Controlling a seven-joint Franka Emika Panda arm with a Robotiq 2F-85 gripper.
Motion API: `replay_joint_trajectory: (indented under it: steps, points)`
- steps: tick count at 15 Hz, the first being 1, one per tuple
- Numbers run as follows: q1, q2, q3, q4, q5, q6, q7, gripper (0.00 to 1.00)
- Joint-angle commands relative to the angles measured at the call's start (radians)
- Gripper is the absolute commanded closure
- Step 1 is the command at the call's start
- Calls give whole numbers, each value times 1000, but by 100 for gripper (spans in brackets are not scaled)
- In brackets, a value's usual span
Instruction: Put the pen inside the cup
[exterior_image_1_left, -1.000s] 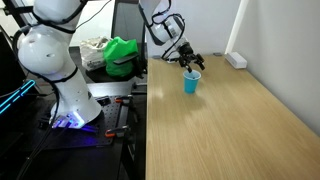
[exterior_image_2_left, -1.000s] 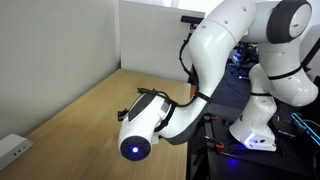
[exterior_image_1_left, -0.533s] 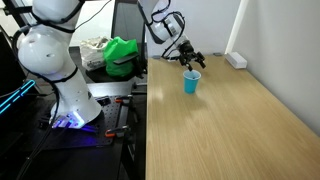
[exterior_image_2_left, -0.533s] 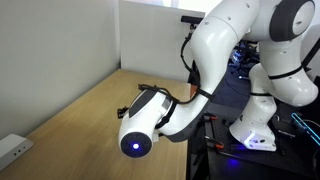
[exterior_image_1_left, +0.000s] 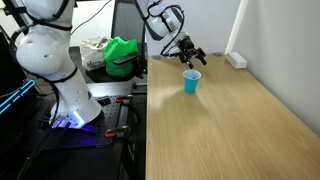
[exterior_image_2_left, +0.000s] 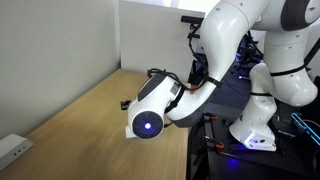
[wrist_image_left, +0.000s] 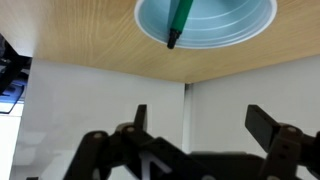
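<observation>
Where the cup stands, the table looks wooden.

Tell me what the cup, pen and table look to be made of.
Cup: likely plastic, a smooth, uniform light blue with a thin rim.
Pen: probably plastic, plain dark green and matte, though it is too small to be sure.
Table: wood or wood-look laminate, with pale grain lines and a low sheen.
</observation>
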Motion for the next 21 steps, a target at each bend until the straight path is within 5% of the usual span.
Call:
replay_joint_trajectory:
  steps: [1,21]
  points:
    - [-47,-119,-6,-126,-49,160,-4,0]
    - [-257,-422,-132,-425,-450,967,-17,0]
